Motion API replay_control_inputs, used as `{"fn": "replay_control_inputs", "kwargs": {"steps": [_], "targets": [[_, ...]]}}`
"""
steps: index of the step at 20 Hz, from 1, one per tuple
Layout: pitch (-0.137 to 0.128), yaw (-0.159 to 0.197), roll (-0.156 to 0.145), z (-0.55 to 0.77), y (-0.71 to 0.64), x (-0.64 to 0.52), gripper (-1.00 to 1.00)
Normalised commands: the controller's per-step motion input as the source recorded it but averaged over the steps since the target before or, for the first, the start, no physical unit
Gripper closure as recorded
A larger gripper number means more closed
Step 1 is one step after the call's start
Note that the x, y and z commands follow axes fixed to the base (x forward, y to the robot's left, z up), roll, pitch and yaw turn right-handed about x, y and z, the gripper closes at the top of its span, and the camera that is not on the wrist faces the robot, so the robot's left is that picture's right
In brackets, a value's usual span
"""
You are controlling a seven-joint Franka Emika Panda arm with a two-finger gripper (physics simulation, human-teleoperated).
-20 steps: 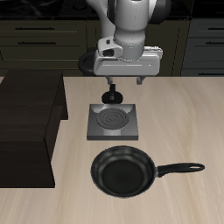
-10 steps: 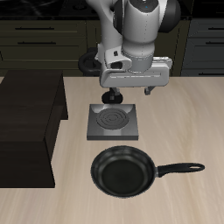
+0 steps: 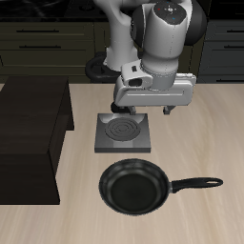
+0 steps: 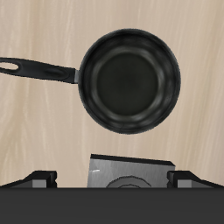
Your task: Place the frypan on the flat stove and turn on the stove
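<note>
The frypan (image 3: pixel 133 187) is a round black pan lying flat on the wooden table near its front edge, with its long handle (image 3: pixel 195 183) pointing sideways. The flat stove (image 3: pixel 124 132), a grey square plate with a ring burner, sits just behind the pan with nothing on it. My gripper (image 3: pixel 152 109) hangs open above the stove's back edge, well above the table, with nothing between its fingers. In the wrist view the whole frypan (image 4: pixel 129 81) and its handle (image 4: pixel 35 70) show. Part of the stove (image 4: pixel 131 171) appears between my fingertips (image 4: pixel 44 178).
A large dark brown cabinet block (image 3: pixel 29 133) stands beside the stove and stops short of the table's front edge. Dark drawers (image 3: pixel 38 43) line the wall behind the table.
My gripper has swung forward and sideways over the stove, toward the side the pan's handle points to. The frypan and stove have not moved.
</note>
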Motion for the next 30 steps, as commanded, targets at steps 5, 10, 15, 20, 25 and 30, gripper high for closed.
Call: {"fn": "replay_control_inputs", "kwargs": {"steps": [5, 10, 15, 20, 25, 30], "targets": [[0.032, 0.006, 0.022, -0.04, 0.06, 0.27, -1.0], [-0.016, -0.009, -0.025, -0.01, 0.02, 0.18, -1.0], [-0.008, 0.031, -0.011, -0.09, 0.14, 0.2, -1.0], [0.024, -0.007, -0.01, -0.1, 0.11, 0.13, -1.0], [-0.021, 0.033, 0.021, -0.11, 0.33, 0.01, -1.0], [-0.002, 0.001, -0.011, -0.15, 0.19, 0.01, -1.0]]}}
